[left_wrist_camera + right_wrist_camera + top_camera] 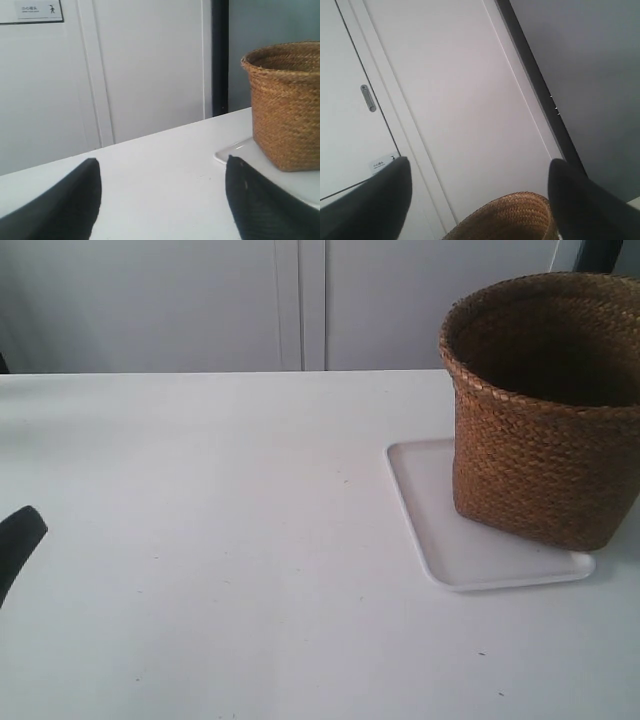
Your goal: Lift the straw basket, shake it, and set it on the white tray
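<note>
The straw basket (pixel 545 410) stands upright on the white tray (pixel 430 510) at the exterior view's right, its base on the tray's far right part. The left wrist view shows the same basket (pixel 287 110) on the tray (pixel 235 150), off to one side and apart from my left gripper (pixel 161 165), which is open and low over the bare table. One dark fingertip (pixel 15 540) shows at the exterior view's left edge. My right gripper (pixel 479 165) is open, with the basket's braided rim (pixel 510 215) just below and between its fingers.
The white table (pixel 220 540) stretches wide between the left gripper and the tray. White cabinet doors (pixel 200 300) stand behind the table's far edge. The basket reaches the exterior view's right border.
</note>
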{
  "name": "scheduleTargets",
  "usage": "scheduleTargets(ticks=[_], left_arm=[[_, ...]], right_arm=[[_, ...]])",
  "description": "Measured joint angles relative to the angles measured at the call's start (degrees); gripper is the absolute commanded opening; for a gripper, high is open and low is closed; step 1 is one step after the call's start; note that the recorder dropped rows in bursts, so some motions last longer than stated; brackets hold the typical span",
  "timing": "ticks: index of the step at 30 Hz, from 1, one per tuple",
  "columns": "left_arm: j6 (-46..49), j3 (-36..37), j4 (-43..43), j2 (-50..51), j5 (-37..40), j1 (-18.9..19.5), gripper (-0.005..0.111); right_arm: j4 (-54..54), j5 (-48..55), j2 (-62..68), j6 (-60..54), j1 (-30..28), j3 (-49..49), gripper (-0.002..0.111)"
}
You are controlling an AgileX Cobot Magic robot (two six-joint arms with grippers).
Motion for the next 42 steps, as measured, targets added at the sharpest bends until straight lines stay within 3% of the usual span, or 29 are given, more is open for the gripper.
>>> scheduleTargets(ticks=[4,14,20,31,35,38,42], left_arm=[[0.0,1.8,1.1,-0.3,-2.1,0.0,0.072],[-5.3,1.9,13.2,-0.5,7.1,0.0,0.072],[-9.6,1.9,13.2,-0.5,10.5,0.0,0.072],[-9.2,1.9,13.2,-0.5,10.5,-0.1,0.072],[-11.3,1.9,8.8,-0.5,14.2,0.3,0.072],[-11.3,1.9,5.5,-1.1,21.2,5.5,0.072],[-12.0,1.9,4.2,-7.2,31.6,19.0,0.072]], right_arm=[[0.0,0.0,0.0,0.0,0.0,0.0,0.070],[0.0,0.1,0.0,0.0,0.0,0.0,0.070],[0.0,0.1,0.0,0.0,0.0,0.0,0.070],[0.0,0.1,0.0,0.0,0.0,0.0,0.070],[0.0,0.2,0.0,0.0,0.0,0.0,0.070],[0.1,0.2,0.0,0.0,0.0,0.0,0.070],[0.1,0.2,0.0,0.0,0.0,0.0,0.070]])
